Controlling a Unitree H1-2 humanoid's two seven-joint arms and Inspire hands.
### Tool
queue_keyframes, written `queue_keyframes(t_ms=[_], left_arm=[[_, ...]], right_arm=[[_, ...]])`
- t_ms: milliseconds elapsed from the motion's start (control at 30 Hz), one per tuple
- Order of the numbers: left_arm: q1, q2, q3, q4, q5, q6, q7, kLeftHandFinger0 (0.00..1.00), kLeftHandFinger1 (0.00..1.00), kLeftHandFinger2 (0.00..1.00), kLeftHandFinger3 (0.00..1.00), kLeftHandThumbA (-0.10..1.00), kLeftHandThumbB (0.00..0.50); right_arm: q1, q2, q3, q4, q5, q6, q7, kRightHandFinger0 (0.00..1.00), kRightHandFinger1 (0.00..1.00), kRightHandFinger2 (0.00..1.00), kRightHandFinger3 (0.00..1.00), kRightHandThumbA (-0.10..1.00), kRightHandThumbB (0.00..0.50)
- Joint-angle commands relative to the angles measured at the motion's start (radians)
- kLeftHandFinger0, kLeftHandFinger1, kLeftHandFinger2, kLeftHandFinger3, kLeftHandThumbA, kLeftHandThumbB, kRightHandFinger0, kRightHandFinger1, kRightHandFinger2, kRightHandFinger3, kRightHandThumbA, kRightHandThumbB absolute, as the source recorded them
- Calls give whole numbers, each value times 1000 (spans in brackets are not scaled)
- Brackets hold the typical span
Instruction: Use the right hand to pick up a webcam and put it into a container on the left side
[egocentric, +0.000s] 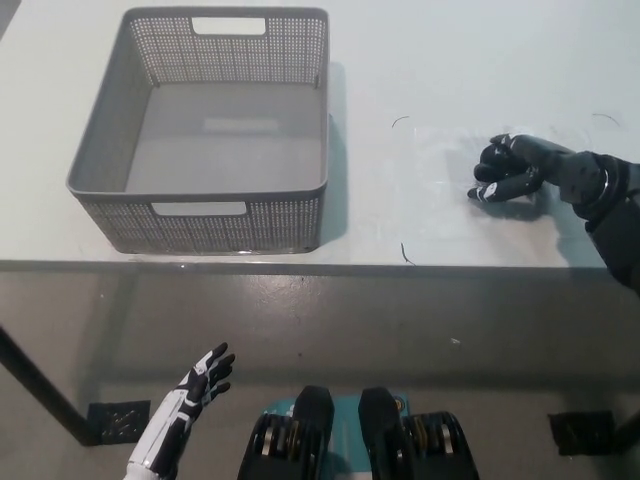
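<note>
My black right hand (515, 170) lies on the white table (420, 60) at the right, its fingers curled on a clear plastic sheet. The hand sits low on the tabletop, and I cannot tell whether there is a webcam in or under it, or whether one is lifted. The grey perforated basket (200, 190) stands at the left of the table, empty, about a basket's width from the hand. My white left hand (190, 400) rests below the table's front edge at the lower left, fingers spread.
The table's front edge (330, 265) runs across the middle of the picture, with dark floor below it. Thin dark scraps (405, 252) lie on the table between basket and right hand. The basket has cut-out handles in its near and far walls.
</note>
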Motion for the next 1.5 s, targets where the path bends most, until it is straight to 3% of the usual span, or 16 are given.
queue_keyframes(t_ms=[0,100,167,200,233,267,300,333,367,400,500,567,700,1000,1033,1467], left_arm=[[-16,17,6,-21,-4,1,-3,1000,1000,1000,1000,1000,116],[-16,16,6,-19,-11,-2,-7,1000,1000,1000,1000,1000,113],[-31,19,10,-19,-9,4,-5,1000,1000,1000,1000,1000,115],[-37,20,12,-18,-9,4,-5,1000,1000,1000,1000,1000,114],[-37,20,12,-18,-10,4,-5,1000,1000,1000,1000,1000,112],[-37,19,13,-18,-10,4,-5,1000,1000,1000,1000,1000,113],[-37,18,14,-18,-11,5,-4,1000,1000,1000,1000,1000,115],[-44,19,15,-16,-10,6,-4,1000,1000,1000,1000,1000,118],[-44,19,15,-19,-14,10,-7,1000,1000,1000,1000,1000,116],[-44,19,15,-19,-13,11,-6,1000,1000,1000,1000,1000,118],[-44,18,14,-20,-7,12,-3,1000,1000,1000,1000,1000,119],[-46,19,13,-15,-3,5,-3,1000,1000,1000,1000,1000,104],[-57,20,16,-12,-5,14,-1,1000,1000,1000,1000,1000,112],[-63,21,16,-8,0,17,0,1000,1000,1000,1000,1000,124],[-63,21,16,-9,-2,20,-1,1000,1000,1000,1000,1000,121],[-60,21,13,-10,6,14,0,1000,1000,1000,1000,1000,128]], right_arm=[[-1,-9,-9,33,14,-28,38,1000,1000,1000,1000,526,472],[-5,-11,-6,38,12,-12,53,1000,1000,1000,1000,318,419],[-17,-9,9,46,-8,-11,16,1000,1000,1000,1000,233,336],[-20,-8,8,48,-10,-12,-16,840,904,984,1000,94,312],[-19,-8,7,49,-11,-14,-40,665,784,887,850,0,311],[-13,-9,6,45,-12,-28,-73,631,772,755,627,-90,286],[-6,-10,3,39,-14,-48,-113,626,769,727,578,-98,278],[-3,-11,-3,40,-13,-59,-166,314,509,545,477,-100,221],[8,-13,-24,41,3,-103,-227,73,318,423,413,-100,210],[12,-13,-31,41,7,-114,-249,15,200,424,421,-100,224],[22,-14,-70,29,32,-159,-332,12,448,841,866,-100,174],[24,-16,-78,24,26,-184,-360,49,571,923,976,-100,161],[16,-19,-112,19,36,-263,-456,42,513,850,926,-100,160],[-31,-18,-200,-46,65,-334,-562,18,468,877,955,-100,152],[-37,-17,-217,-61,76,-336,-562,29,518,855,1000,-100,128],[-80,-7,-317,-418,104,-237,-469,4,487,873,974,-100,168]])
